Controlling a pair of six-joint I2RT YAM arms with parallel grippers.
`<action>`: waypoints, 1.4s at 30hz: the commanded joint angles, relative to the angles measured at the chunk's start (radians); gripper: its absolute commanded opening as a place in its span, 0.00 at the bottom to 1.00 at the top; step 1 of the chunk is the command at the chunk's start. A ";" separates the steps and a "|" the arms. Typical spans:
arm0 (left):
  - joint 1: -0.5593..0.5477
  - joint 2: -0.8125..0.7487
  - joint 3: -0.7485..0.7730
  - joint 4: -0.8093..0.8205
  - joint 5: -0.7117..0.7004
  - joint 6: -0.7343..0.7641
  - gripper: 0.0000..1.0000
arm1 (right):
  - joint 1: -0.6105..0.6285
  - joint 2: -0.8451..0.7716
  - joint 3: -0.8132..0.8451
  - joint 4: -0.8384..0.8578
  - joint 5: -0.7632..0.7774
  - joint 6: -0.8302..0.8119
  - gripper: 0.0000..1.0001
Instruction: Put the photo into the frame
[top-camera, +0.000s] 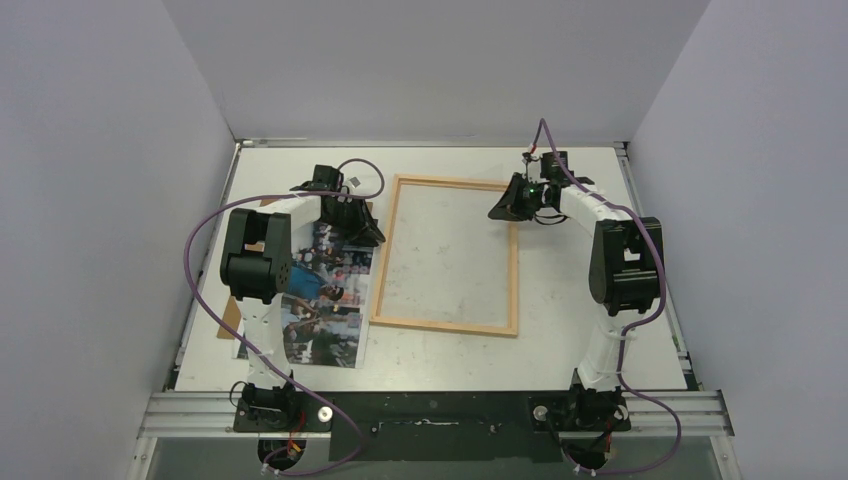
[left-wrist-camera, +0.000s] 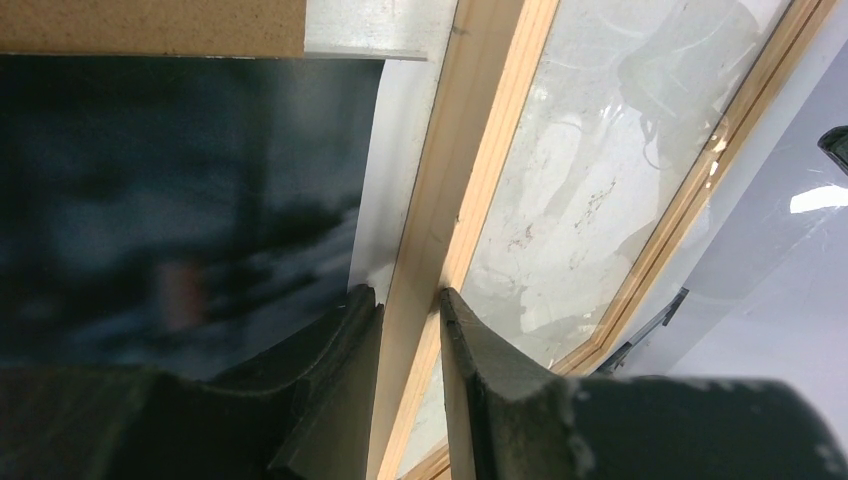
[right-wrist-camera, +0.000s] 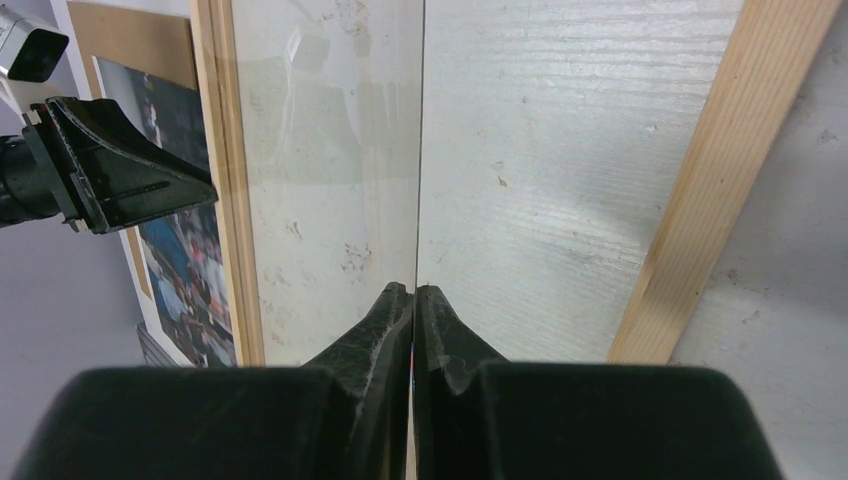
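Wood frame (top-camera: 445, 326) flat, long axis near-to-far, left end effector (left-wrist-camera: 408, 294) clamping it, right end effector (right-wrist-camera: 413, 290) closed.

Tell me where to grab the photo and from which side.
Likely the photo by its near right corner, approached low from the near side. It lies flat, face up on the board, so only an edge can be pinched; the left arm covers the far end, and that corner sits bare beside the frame.
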 joint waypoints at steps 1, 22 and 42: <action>-0.009 0.027 0.027 -0.028 -0.020 0.025 0.26 | -0.010 -0.001 0.013 0.045 0.000 -0.009 0.00; -0.012 0.034 0.033 -0.035 -0.018 0.023 0.26 | -0.010 0.000 -0.020 0.051 0.012 0.018 0.00; -0.015 0.044 0.043 -0.039 -0.014 0.023 0.26 | -0.002 0.027 -0.012 0.080 -0.017 0.037 0.00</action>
